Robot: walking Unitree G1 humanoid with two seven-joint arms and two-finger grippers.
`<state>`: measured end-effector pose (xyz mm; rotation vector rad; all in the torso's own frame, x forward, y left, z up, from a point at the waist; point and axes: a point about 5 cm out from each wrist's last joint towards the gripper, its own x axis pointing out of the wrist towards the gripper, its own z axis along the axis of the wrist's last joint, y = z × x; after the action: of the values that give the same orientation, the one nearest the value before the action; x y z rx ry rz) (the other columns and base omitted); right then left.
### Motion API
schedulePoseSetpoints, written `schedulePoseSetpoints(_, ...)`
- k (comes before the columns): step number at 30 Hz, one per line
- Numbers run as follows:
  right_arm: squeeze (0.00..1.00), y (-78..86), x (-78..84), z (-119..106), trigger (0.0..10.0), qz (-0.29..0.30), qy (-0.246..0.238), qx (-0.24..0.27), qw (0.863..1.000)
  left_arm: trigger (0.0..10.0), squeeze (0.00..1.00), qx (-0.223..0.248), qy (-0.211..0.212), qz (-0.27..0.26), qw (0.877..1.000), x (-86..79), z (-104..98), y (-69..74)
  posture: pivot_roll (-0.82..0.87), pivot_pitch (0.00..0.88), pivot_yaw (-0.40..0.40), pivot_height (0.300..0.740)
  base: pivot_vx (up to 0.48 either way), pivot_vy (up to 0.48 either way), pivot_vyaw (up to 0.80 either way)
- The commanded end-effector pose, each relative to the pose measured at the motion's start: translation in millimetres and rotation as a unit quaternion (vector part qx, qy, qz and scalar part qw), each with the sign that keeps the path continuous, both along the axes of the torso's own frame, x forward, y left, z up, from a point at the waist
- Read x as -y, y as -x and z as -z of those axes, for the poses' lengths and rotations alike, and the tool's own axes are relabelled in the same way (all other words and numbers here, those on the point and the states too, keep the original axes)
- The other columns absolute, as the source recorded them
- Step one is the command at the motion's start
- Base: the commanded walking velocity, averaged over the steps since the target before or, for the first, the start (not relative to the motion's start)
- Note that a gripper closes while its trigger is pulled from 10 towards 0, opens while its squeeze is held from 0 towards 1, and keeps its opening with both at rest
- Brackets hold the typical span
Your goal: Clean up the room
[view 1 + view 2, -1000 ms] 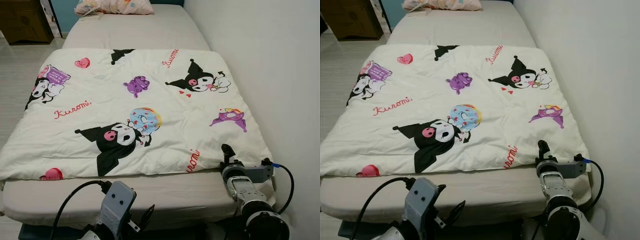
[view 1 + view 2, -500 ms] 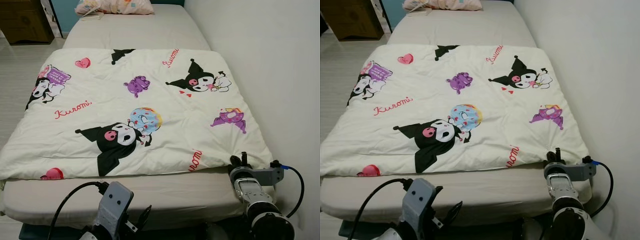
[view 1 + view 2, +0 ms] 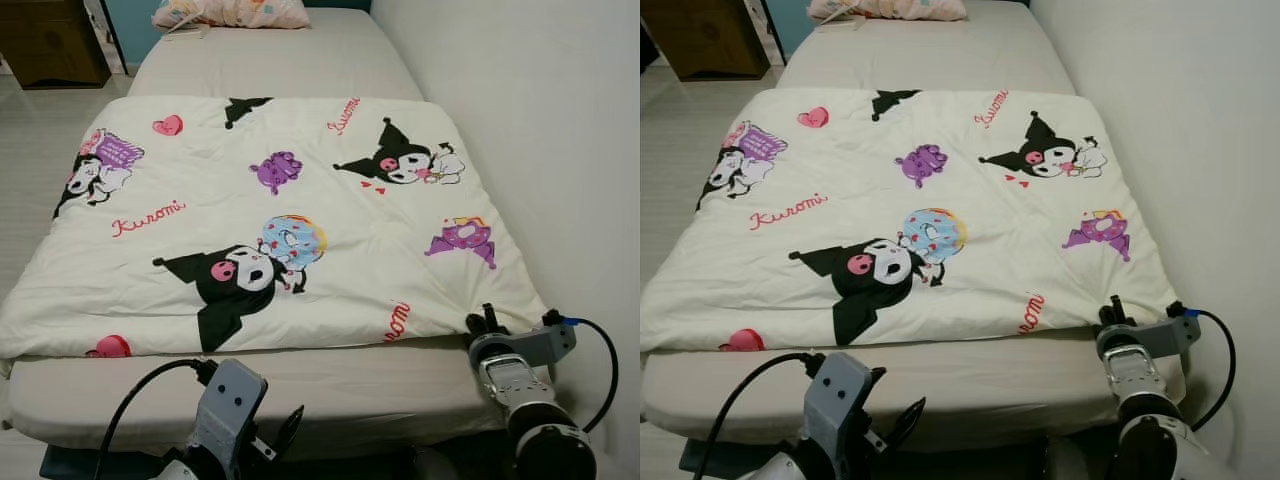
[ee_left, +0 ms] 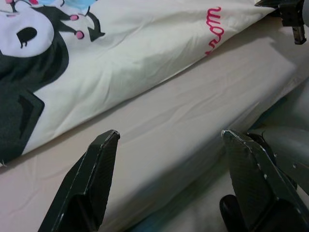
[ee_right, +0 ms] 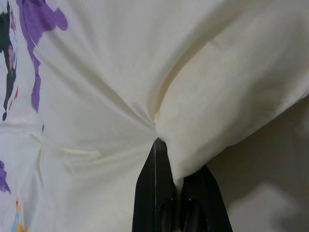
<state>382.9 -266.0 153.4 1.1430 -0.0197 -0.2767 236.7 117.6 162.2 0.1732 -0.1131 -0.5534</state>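
A white cartoon-print blanket (image 3: 290, 200) lies spread flat over the lower part of the bed (image 3: 330, 380). My right gripper (image 3: 483, 322) is at the blanket's near right corner, shut on a pinch of the fabric; in the right wrist view its fingers (image 5: 157, 193) clamp the creased blanket (image 5: 145, 72). My left gripper (image 4: 166, 140) hovers open at the foot of the bed, in front of the mattress edge (image 4: 159, 125), holding nothing. The left arm (image 3: 235, 410) sits low at the near left.
A pillow (image 3: 230, 12) lies at the head of the bed. A white wall (image 3: 540, 120) runs along the bed's right side. A dark wooden cabinet (image 3: 55, 40) stands on the pale floor (image 3: 40, 160) to the left.
My right gripper has moved right and back from on top of the blanket to its near right corner and shut on the fabric. The left arm has barely moved.
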Motion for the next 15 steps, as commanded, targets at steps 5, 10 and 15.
schedulePoseSetpoints(5,0.0,12.1,21.1,11.1,0.0,0.023,-0.011,-0.033,0.999,10.0,0.0,-0.017,0.003,0.006,1.0,2.4,3.5,7.5,0.13,0.504,-0.035,0.547,0.0,0.0,0.0)
schedulePoseSetpoints(10,0.0,15.1,28.7,8.8,0.0,0.022,-0.031,-0.026,0.999,10.0,0.0,-0.019,0.009,0.012,1.0,5.4,1.8,10.4,0.12,0.504,-0.033,0.547,0.0,0.0,0.0)
schedulePoseSetpoints(15,0.0,25.5,44.3,8.1,0.0,0.005,-0.016,-0.028,0.999,10.0,0.0,-0.019,0.013,0.019,1.0,9.2,-0.3,13.2,0.12,0.5,-0.029,0.547,0.0,0.0,0.0)
